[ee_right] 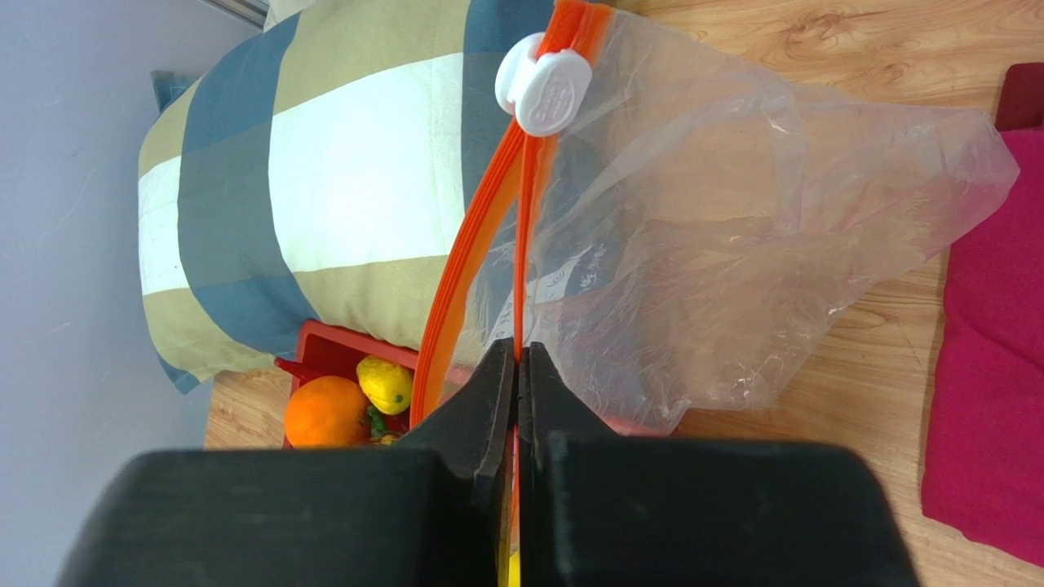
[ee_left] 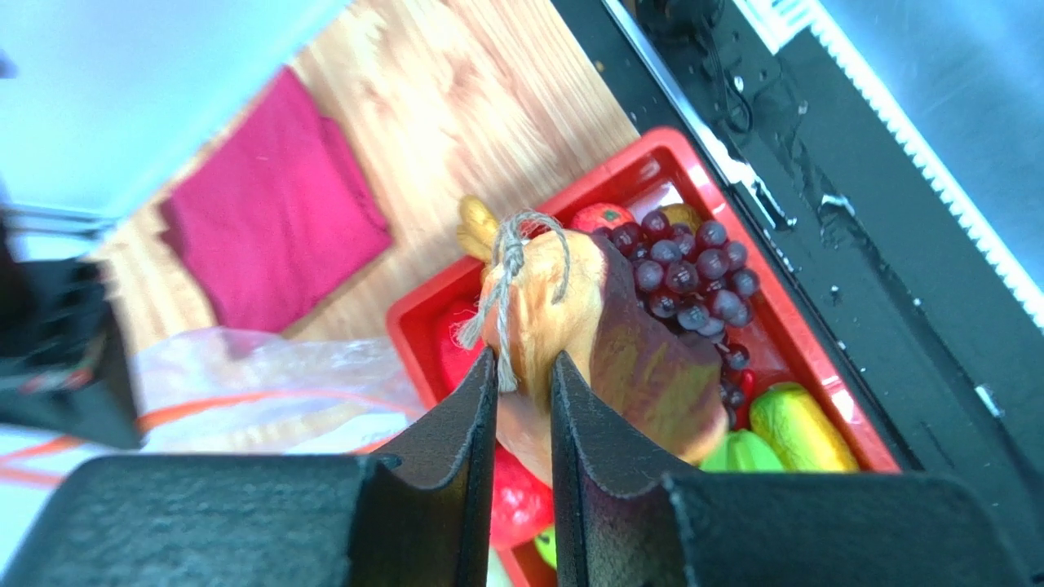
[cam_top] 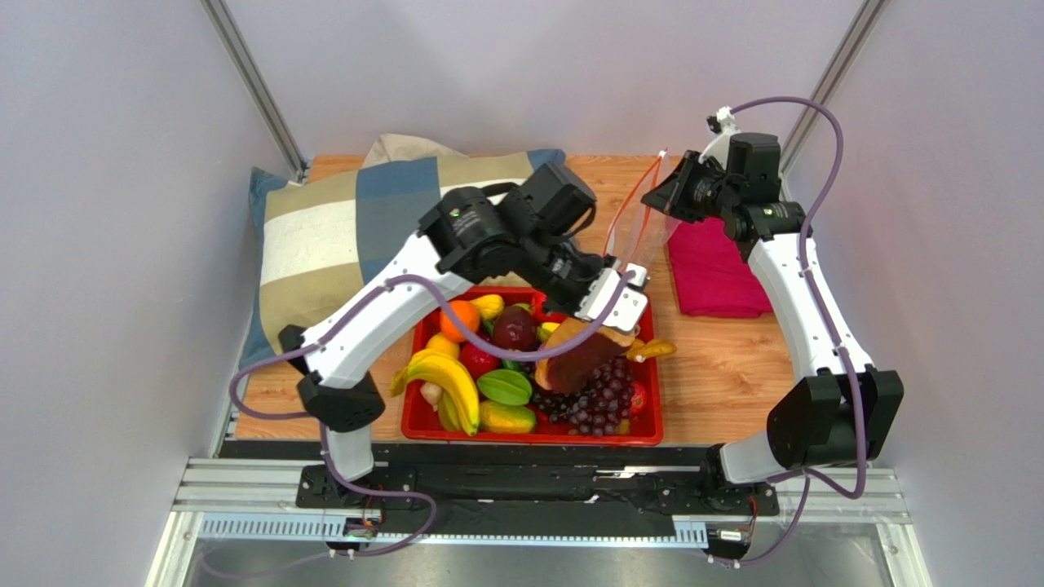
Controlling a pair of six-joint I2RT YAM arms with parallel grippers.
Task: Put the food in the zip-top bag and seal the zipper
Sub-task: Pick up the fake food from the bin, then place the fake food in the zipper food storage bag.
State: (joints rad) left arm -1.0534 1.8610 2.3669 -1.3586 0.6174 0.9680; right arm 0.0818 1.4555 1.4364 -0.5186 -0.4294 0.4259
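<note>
My left gripper (cam_top: 619, 300) is shut on the long orange-rimmed slice with dark maroon flesh (cam_top: 582, 358) and holds it tilted above the red tray (cam_top: 533, 433). In the left wrist view the fingertips (ee_left: 480, 379) pinch the slice's (ee_left: 637, 349) tan end by its string loop. My right gripper (cam_top: 668, 196) is shut on the zipper strip (ee_right: 472, 281) of the clear zip-top bag (ee_right: 735, 245) and holds it up at the back. The bag's mouth gapes beside the white slider (ee_right: 543, 83). A round maroon-purple ball (cam_top: 515, 328) lies in the tray.
The tray also holds bananas (cam_top: 444, 382), an orange (cam_top: 460, 318), grapes (cam_top: 601, 398) and green pieces. A checked pillow (cam_top: 355, 232) lies at the back left. A folded magenta cloth (cam_top: 717, 269) lies at the right, under the bag's side.
</note>
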